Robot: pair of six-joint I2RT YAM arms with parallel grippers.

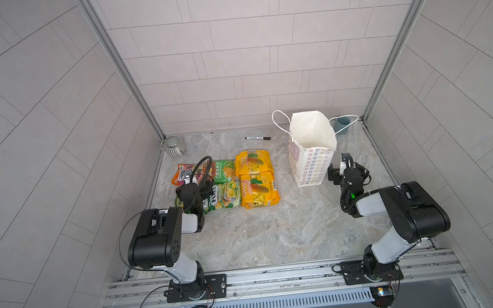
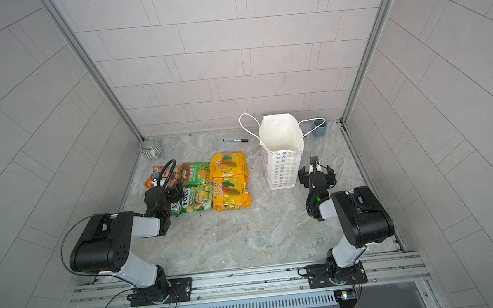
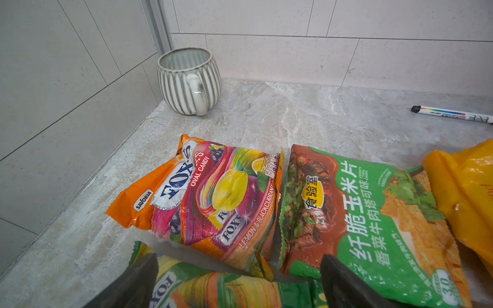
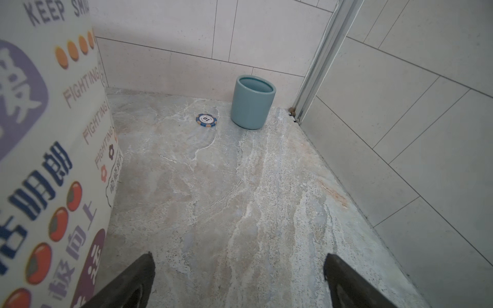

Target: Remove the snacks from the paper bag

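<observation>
The snacks lie flat in a cluster on the left of the table: two yellow packets [image 1: 253, 163] [image 1: 259, 190], a green corn-chip packet [image 3: 360, 213], two green Fox's packets [image 3: 213, 290] and an orange-and-magenta packet [image 3: 208, 197]. My left gripper [image 3: 237, 269] hovers open just over a green Fox's packet, holding nothing. The white paper bag [image 1: 313, 161] stands upright at the right with its mouth open, and only white paper shows inside. My right gripper [image 4: 238, 266] is open over bare table, close beside the bag's printed side [image 4: 53, 160].
A ribbed grey mug [image 3: 189, 80] stands in the back left corner. A black marker [image 1: 257, 138] lies near the back wall. A blue-grey cup [image 4: 252, 101] and a poker chip [image 4: 206, 120] sit behind the bag. Tiled walls close three sides.
</observation>
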